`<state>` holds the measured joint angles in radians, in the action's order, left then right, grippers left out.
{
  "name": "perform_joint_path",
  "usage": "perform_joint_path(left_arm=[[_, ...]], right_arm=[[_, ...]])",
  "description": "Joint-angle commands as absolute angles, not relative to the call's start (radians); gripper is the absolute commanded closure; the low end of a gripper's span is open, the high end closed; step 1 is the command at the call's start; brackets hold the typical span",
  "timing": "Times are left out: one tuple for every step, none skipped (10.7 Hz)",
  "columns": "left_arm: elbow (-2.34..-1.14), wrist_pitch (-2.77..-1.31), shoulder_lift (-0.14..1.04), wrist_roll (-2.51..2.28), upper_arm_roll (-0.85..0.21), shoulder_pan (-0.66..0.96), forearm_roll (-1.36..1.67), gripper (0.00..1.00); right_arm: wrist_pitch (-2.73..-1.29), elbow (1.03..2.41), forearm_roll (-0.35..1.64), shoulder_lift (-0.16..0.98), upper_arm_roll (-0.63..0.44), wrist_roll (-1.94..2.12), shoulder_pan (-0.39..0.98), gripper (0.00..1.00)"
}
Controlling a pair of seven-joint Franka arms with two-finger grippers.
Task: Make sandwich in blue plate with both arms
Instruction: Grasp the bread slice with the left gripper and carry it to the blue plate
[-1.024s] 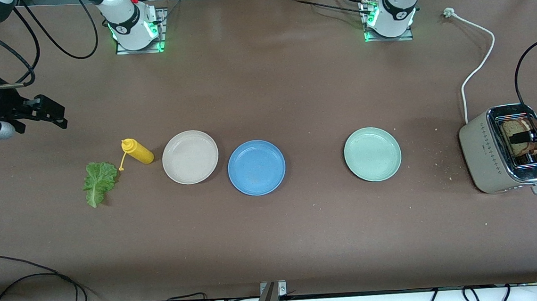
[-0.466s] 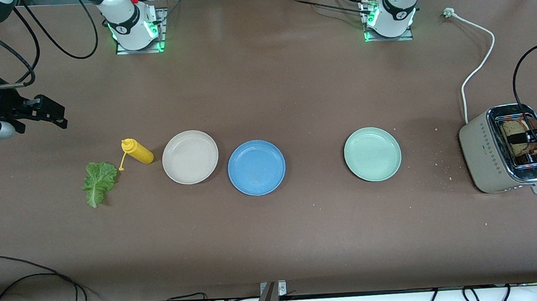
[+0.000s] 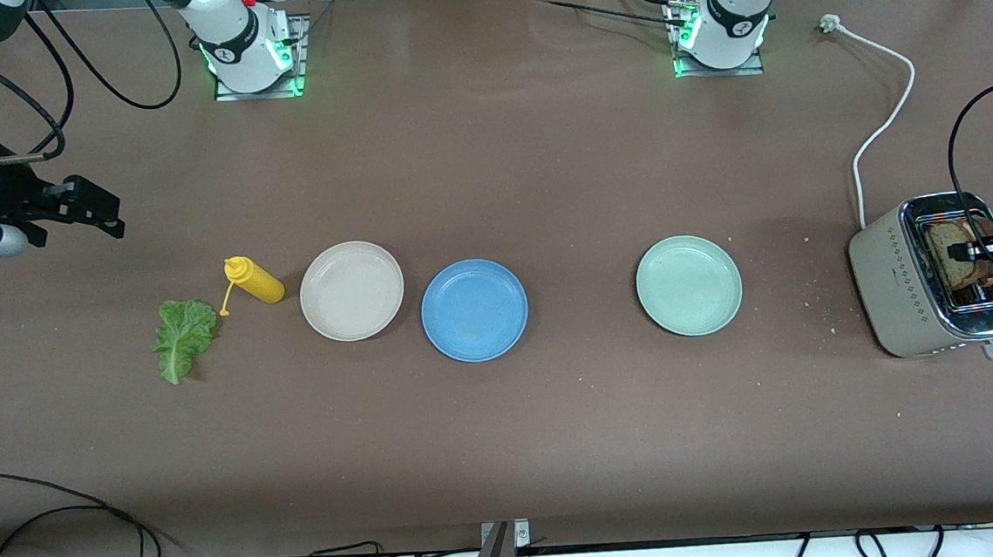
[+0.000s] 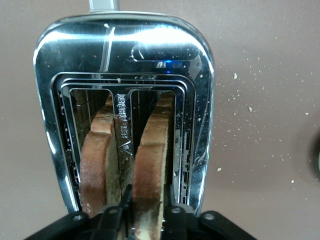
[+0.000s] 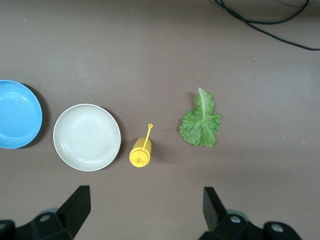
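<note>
Over the toaster [image 3: 934, 283], at the left arm's end of the table, the left gripper [image 3: 971, 250] reaches into the slots with its fingers [image 4: 172, 212] closed on one bread slice [image 4: 150, 170], one finger on each face of it. That toaster holds two slices in all: the gripped one and a second bread slice [image 4: 100, 160] standing in the neighbouring slot, both upright. A white power cord [image 3: 882, 112] trails from the toaster toward the left arm's base, its plug lying loose on the table [image 3: 509, 452].

Well apart from the toaster, toward the right arm's end, the right gripper [image 3: 94, 206] waits in the air above bare tabletop with its fingers [image 5: 75, 207] spread wide, gripping nothing.

Three plates sit in a row, all with nothing in them. Closest to the toaster is the pale green plate [image 3: 688, 285]; farther from the toaster along the row is the blue plate [image 3: 474, 310]; just beside that, farther again from the toaster, is the beige plate [image 3: 351, 290]. After the beige plate is one yellow squeeze bottle [image 3: 254, 280] standing upright, cap hanging open, and just past it one lettuce leaf [image 3: 182, 337] flat on the table, farthest of all from the toaster.
</note>
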<state>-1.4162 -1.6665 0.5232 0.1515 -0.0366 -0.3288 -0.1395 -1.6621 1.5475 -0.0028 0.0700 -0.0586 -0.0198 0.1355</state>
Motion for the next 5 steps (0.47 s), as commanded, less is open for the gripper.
perform_joint_path(left_arm=[[-1.408, -1.638, 0.515, 0.164, -0.04, -0.325, -0.17, 1.0], [-1.401, -1.637, 0.511, 0.166, -0.04, -0.325, -0.175, 1.0], [-1.394, -1.626, 0.505, 0.17, -0.043, -0.324, -0.175, 1.0], [-1.366, -1.596, 0.502, 0.172, -0.044, -0.322, -0.175, 1.0], [-1.342, -1.55, 0.485, 0.173, -0.049, -0.321, -0.175, 1.0]], right_arm=[[-1.649, 1.525, -0.002, 0.075, -0.057, -0.02, 0.133, 0.0], [-1.649, 1.525, -0.002, 0.075, -0.057, -0.02, 0.133, 0.0], [-1.649, 1.525, -0.002, 0.075, -0.057, -0.02, 0.133, 0.0], [-1.649, 1.525, -0.002, 0.074, -0.057, -0.02, 0.133, 0.0], [-1.649, 1.525, -0.002, 0.075, -0.057, -0.02, 0.133, 0.0]])
